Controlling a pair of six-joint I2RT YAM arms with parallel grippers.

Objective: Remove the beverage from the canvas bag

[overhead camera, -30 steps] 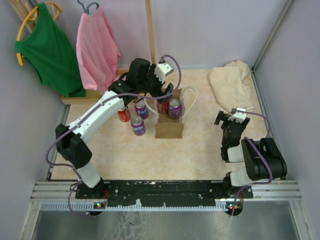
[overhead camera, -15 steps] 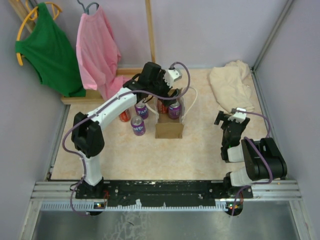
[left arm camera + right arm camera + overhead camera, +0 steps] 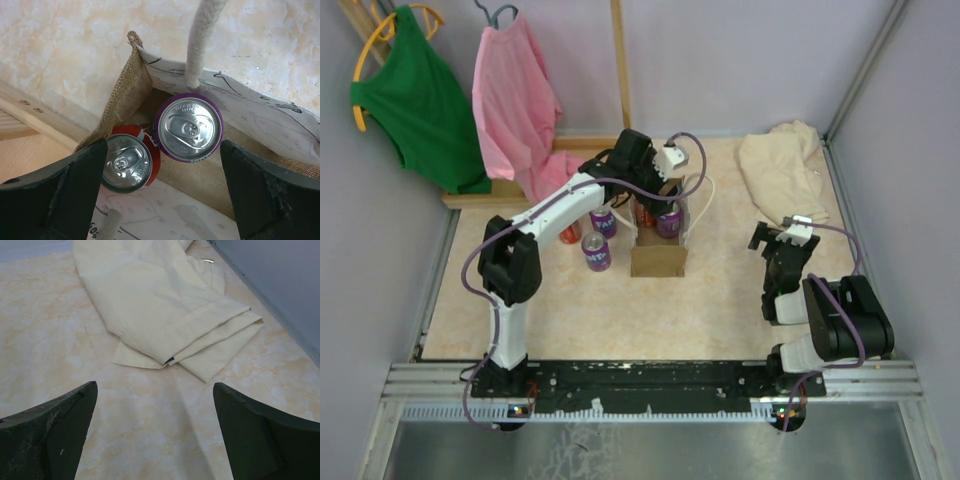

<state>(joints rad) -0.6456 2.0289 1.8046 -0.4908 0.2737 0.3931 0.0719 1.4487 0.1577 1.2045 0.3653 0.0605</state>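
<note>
The tan canvas bag (image 3: 658,256) stands open in the middle of the table, with white rope handles (image 3: 202,35). Inside it stand a purple can (image 3: 188,127) and a red can (image 3: 126,162), both upright. They also show in the top view: the purple can (image 3: 668,218) and the red can (image 3: 645,212). My left gripper (image 3: 656,195) hovers open just above the bag's mouth. In the left wrist view the left gripper (image 3: 162,200) has a finger on either side of the two cans and touches neither. My right gripper (image 3: 775,240) is open and empty at the right.
Two purple cans (image 3: 603,222) (image 3: 596,250) and a red can (image 3: 568,232) stand on the table left of the bag. A cream cloth heap (image 3: 782,170) lies at the back right, also ahead of the right gripper (image 3: 165,310). Green and pink shirts hang at the back left.
My left arm has lowered its open gripper over the bag's mouth. The right arm has not moved.
</note>
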